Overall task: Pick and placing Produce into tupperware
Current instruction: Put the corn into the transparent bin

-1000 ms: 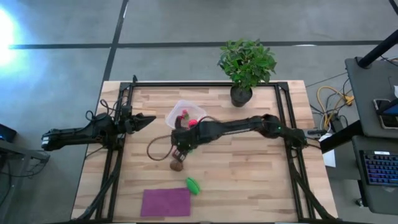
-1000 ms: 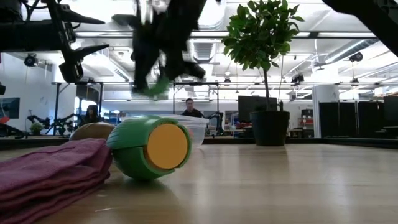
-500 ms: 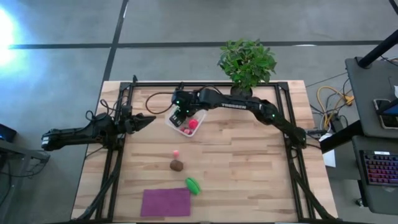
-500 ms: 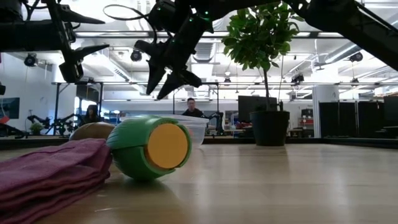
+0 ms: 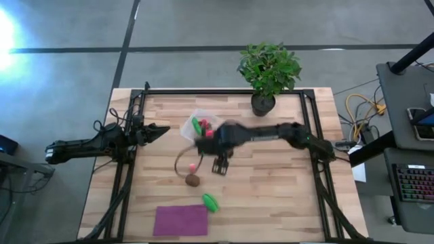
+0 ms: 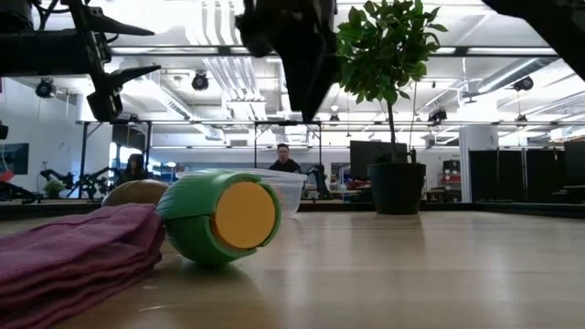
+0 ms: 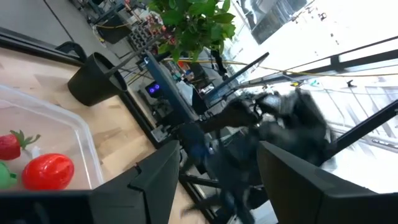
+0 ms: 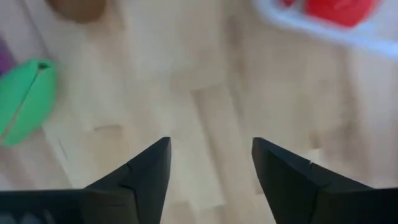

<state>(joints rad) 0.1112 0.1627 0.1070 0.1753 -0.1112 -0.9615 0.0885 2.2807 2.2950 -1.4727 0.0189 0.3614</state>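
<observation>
The clear tupperware tub [image 5: 203, 127] sits on the far left part of the table and holds a bright green piece [image 5: 195, 125], a red ball [image 5: 211, 133] and a small strawberry [image 7: 9, 146]. On the wood nearer the front lie a pink bit [image 5: 192, 167], a brown oval [image 5: 193, 179] and a second green piece [image 5: 210, 202]. My right gripper [image 5: 218, 165] hovers open and empty above the table, right of the pink bit. Its wrist view shows the green piece [image 8: 25, 102] and bare wood between the fingers. My left gripper [image 5: 163, 129] waits open, left of the tub.
A flat purple cloth [image 5: 181, 220] lies at the near edge, just left of the green piece. A potted plant [image 5: 268, 71] stands at the far edge, right of the tub. Black rails [image 5: 129, 176] run along the table's sides. Bare wood spreads to the right.
My right gripper carried a green piece from the middle of the table toward the far edge, over the tub. It let go there, then swung back toward the near side and down. The green piece now lies in the tub. The left arm kept still.
</observation>
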